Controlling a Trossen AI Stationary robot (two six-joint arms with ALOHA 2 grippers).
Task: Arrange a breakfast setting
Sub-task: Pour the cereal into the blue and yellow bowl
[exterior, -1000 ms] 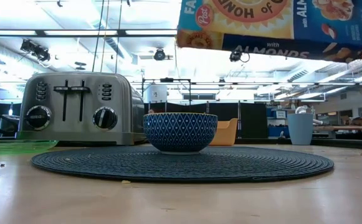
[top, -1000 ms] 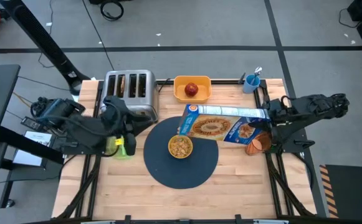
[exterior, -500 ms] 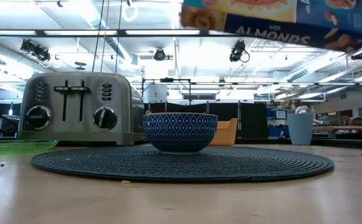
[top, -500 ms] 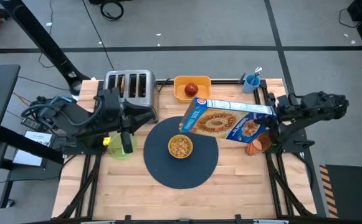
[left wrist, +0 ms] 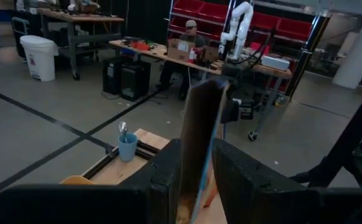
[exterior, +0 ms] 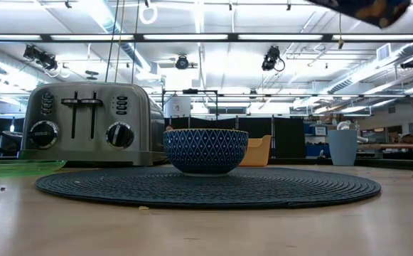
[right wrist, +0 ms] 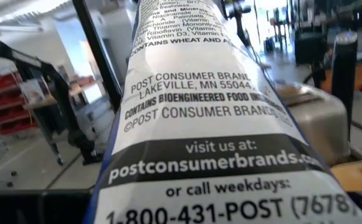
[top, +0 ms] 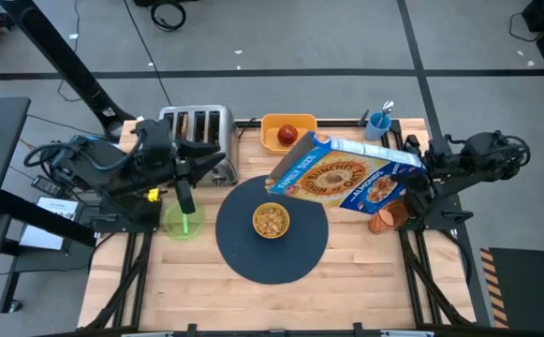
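Observation:
My left gripper point(top: 213, 168) hovers just in front of the silver toaster point(top: 195, 129), part open and empty. My right gripper point(top: 418, 174) is shut on a cereal box point(top: 345, 178), held high over the mat's far right part. The dark round mat point(top: 281, 257) lies mid-table, and the bowl point(top: 272, 221) with cereal stands on it. A green plate point(top: 182, 223) lies left of the mat. The red apple point(top: 288, 134) rests in the yellow tub point(top: 301, 124). An orange cup point(top: 384, 218) stands under the right arm. A blue cup point(top: 378, 122) holds the spoon. My left gripper holds nothing between its two fingers point(left wrist: 163, 177). The fingers reach level toward the table's far right. Brown toast stands on edge in the toaster. My right gripper holds the cereal box by its end nearest the table's right edge point(top: 404, 176), coming level from that side. The box's printed narrow side point(right wrist: 199, 168) fills the wrist view and hides the fingers. The box is lifted clear and slants, its front face up.
The toaster stands at the table's far left with its slots up. The tub sits at the far edge behind the mat. Bare wood lies along the near edge on both sides of the mat.
My left gripper has risen from above the green plate toward the toaster and tipped up to level, carrying nothing. My right gripper has tipped the cereal box's open end up and away from the bowl; the box has climbed out of the low view.

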